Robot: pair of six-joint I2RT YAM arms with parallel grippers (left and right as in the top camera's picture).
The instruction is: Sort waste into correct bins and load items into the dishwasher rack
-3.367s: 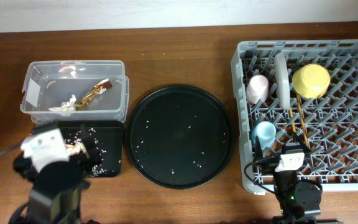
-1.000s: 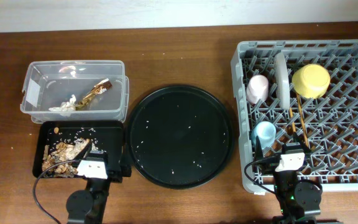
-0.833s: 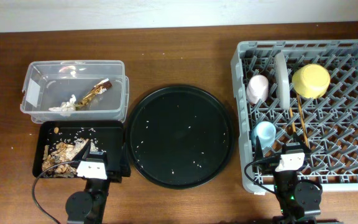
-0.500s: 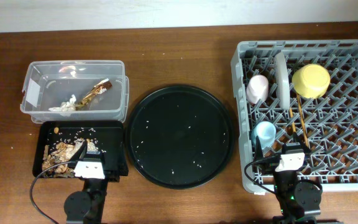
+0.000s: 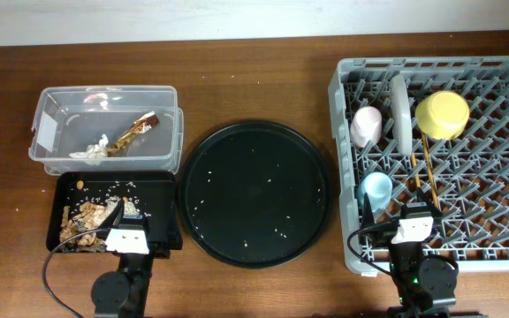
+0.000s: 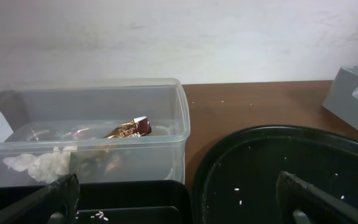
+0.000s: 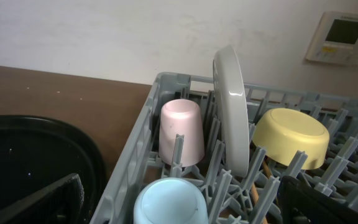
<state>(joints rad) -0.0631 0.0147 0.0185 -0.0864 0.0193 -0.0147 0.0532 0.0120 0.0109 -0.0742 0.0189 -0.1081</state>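
Note:
The gold-brown wrapper point(image 5: 137, 128) and white tissue point(image 5: 91, 148) lie in the clear tub point(image 5: 51, 102). Food scraps point(image 5: 85, 217) lie in the shallow black tray point(image 5: 153, 183). My left gripper point(image 5: 127, 221) hangs open and empty over that tray's near right corner; its fingers point(image 6: 59, 195) stand wide apart. In the grey dishwasher rack point(image 5: 502, 71) the white plate point(image 5: 400, 110) stands on edge. The yellow bowl point(image 5: 442, 115), pink cup point(image 5: 366, 125), blue cup point(image 5: 377, 188) and chopsticks point(image 5: 424, 168) sit around it. My right gripper point(image 5: 411, 223) is open above the rack's near left corner, just in front of the blue cup point(image 7: 169, 202).
A large round black tray point(image 5: 254, 193) with a few pale crumbs lies between the bins and the rack. It shows in both wrist views as a dark round tray point(image 6: 272, 168) point(image 7: 23, 155). A wall thermostat point(image 7: 342, 37) hangs behind the rack.
The left arm has drawn back from over the black tray's left part to its near right corner, uncovering the food scraps. Over the last second it barely shifted. The right arm is still.

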